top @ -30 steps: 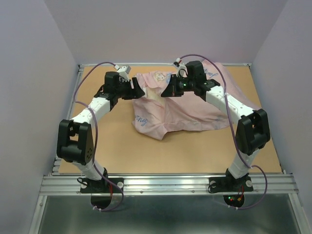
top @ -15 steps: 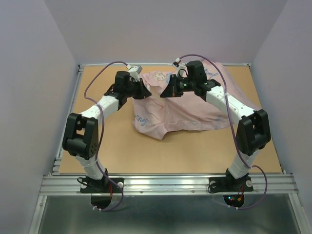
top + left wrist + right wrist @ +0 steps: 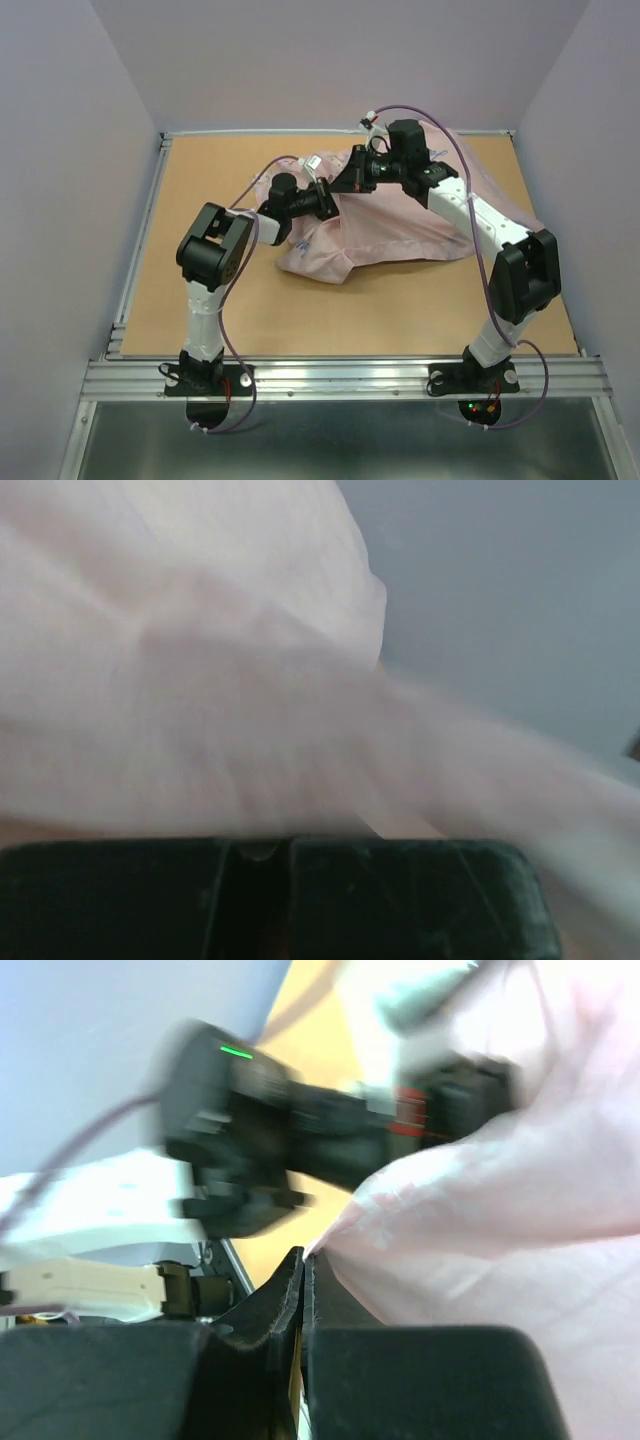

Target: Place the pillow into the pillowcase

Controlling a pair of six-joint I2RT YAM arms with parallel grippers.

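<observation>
The pillowcase (image 3: 400, 225) is thin, soft pink cloth, matt and creased. The surface (image 3: 330, 320) looks like smooth matt brown board.

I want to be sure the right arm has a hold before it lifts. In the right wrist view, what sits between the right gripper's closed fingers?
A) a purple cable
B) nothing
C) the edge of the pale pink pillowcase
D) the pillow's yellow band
C: the right gripper is shut, and the pink edge of the pillowcase runs right into the seam between its fingers.
</observation>
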